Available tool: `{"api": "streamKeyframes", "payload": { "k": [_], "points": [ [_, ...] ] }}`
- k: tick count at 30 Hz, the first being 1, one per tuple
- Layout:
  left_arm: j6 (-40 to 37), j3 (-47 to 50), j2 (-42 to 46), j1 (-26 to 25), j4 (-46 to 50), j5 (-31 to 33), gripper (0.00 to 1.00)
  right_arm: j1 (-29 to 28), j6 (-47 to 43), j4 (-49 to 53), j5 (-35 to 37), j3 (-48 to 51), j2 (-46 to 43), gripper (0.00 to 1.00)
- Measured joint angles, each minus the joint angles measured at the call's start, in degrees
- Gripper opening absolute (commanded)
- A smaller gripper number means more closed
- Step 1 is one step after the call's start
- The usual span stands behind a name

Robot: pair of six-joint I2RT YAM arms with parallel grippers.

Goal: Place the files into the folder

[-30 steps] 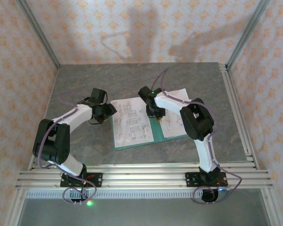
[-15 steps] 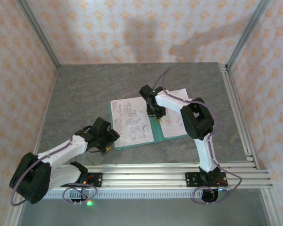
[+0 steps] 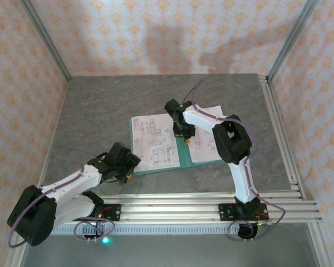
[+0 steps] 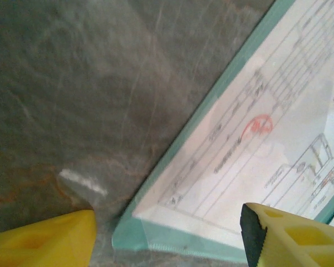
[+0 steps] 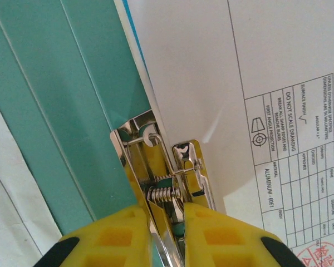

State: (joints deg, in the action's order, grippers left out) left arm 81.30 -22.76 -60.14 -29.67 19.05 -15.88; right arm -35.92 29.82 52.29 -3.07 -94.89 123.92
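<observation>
1. The thin teal-green card folder [image 3: 185, 157] lay open and flat in the middle of the grey stone-look bench [image 3: 100, 111].
2. White printed paper sheets [image 3: 155, 143] rested on both of its covers.
3. The right claw [image 5: 167, 222] stood at the spine, its yellow fingers pinched together on the small metal spring clip [image 5: 172, 167].
4. The left claw [image 4: 167, 239] hung low at the folder's near left corner, its fingers wide apart.

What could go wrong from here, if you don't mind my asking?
The right gripper pinches the clip by its thin lever; it could slip and snap shut, shifting the sheet beside it. The open left gripper sits at the folder corner; closing there could crease the other sheet.
</observation>
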Motion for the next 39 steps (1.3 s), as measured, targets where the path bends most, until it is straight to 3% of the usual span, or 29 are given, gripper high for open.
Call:
{"api": "streamKeyframes", "payload": {
  "k": [4,10,16,21,31,35,39],
  "points": [
    [2.78,-0.04,1.03,-2.95,1.81,0.02,0.71,0.11,0.59,-0.04,-0.48,0.00,0.00,0.17],
    [3.30,-0.15,-0.85,-3.30,1.62,0.42,0.69,0.35,0.61,-0.24,-1.20,0.13,-0.09,0.17],
    [1.07,-2.49,-5.16,-3.32,3.48,0.55,0.57,0.37,0.59,-1.99,-1.49,1.88,-1.18,0.16],
    [-1.11,-3.80,-5.18,-3.34,4.81,1.36,0.53,0.42,0.59,-3.52,-1.70,3.34,-2.05,0.16],
    [-4.70,-5.51,-8.44,-2.82,-9.81,7.50,0.46,0.74,0.61,-5.22,-2.51,4.83,-2.97,0.16],
    [-5.11,-5.68,-8.55,-2.82,-10.51,8.11,0.46,0.74,0.61,-5.27,-2.51,4.90,-3.02,0.16],
    [-4.87,-5.68,-5.70,-2.86,-7.50,9.40,0.53,0.74,0.61,-5.27,-2.51,4.90,-3.02,0.16]
  ]
}}
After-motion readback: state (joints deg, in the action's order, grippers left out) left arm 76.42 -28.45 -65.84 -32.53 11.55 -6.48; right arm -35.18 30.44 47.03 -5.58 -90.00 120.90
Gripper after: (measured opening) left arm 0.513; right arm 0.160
